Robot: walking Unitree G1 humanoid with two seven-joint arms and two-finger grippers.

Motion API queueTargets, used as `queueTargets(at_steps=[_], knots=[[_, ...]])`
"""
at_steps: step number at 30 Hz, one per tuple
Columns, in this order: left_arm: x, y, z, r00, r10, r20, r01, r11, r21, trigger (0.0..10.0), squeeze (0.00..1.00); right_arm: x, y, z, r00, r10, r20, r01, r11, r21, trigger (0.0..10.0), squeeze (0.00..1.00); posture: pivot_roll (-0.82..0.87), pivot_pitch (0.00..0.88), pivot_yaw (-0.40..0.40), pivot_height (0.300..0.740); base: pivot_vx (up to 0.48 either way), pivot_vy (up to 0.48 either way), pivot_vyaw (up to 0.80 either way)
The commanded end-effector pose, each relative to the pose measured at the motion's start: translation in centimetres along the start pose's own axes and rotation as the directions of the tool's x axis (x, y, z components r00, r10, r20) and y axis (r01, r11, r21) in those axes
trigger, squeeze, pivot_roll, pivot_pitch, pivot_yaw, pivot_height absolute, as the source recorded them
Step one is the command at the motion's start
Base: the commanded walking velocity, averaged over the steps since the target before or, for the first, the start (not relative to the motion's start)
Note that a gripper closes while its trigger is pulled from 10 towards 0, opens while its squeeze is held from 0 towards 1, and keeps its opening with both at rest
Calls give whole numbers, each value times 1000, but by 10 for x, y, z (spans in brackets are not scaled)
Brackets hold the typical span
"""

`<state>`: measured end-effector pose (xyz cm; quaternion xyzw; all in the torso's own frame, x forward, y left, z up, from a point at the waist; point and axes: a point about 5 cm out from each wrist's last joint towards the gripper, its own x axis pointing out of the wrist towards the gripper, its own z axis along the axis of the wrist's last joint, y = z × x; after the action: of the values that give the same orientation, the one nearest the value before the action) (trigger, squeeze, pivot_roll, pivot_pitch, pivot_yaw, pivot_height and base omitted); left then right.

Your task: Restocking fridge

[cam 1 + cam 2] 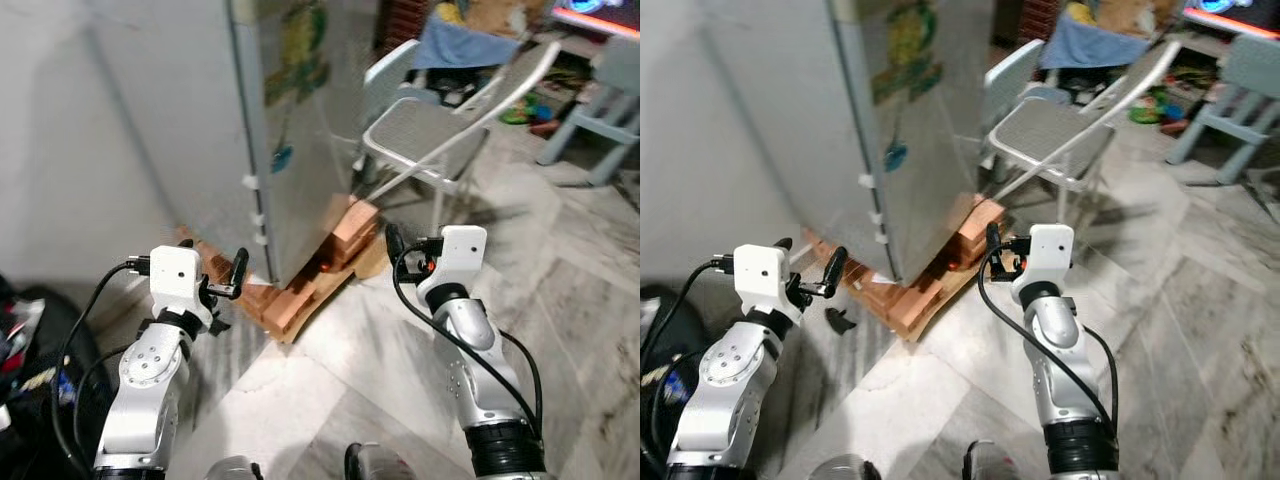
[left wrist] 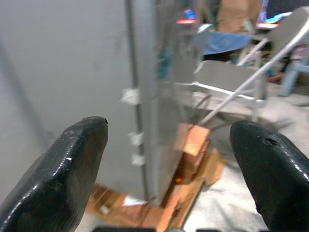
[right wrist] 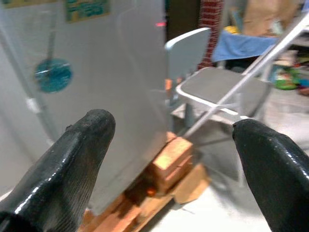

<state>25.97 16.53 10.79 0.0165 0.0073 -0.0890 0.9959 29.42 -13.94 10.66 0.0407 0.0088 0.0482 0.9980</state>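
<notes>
Fridge [image 1: 290,130] stands shut on bricks [image 1: 340,245] ahead; my left tool [image 1: 222,278] and right tool [image 1: 395,248] hover spread, empty. I'd approach squarely, probably seeking its blurred door edge.

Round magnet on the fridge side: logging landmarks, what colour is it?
Teal-blue; the round magnet on the fridge shows best in the right wrist view.

silver arms, white wrist blocks, black cables, black jaws.
</notes>
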Motion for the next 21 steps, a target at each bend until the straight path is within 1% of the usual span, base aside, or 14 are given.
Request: queueTargets(at_steps=[1, 14, 16, 21], knots=[[0, 2, 5, 1000, -5, 21, 4, 1000, 7, 10000, 0, 1, 2, 2, 1000, 4, 15, -4, 1000, -1, 10000, 0, 98, 55, -7, 740, 315, 360, -800], [1, -5, 4, 999, -39, 24, 39, 999, 14, 10000, 0, 1, 2, 3, 1000, -5, 23, 5, 1000, -8, 10000, 0, 97, 56, -8, 740, 295, 379, -800], [1, -5, 4, 999, -44, 24, 43, 999, 7, 10000, 0, 2, 2, 3, 1000, -8, 23, 9, 1000, -9, 10000, 0, 97, 57, -9, 740, 319, 360, -463], [1, -5, 3, 999, -35, 21, 35, 999, 10, 10000, 0, 2, 0, 3, 1000, -13, 23, 14, 1000, -15, 10000, 0, 97, 57, -10, 740, 287, 303, 0]])
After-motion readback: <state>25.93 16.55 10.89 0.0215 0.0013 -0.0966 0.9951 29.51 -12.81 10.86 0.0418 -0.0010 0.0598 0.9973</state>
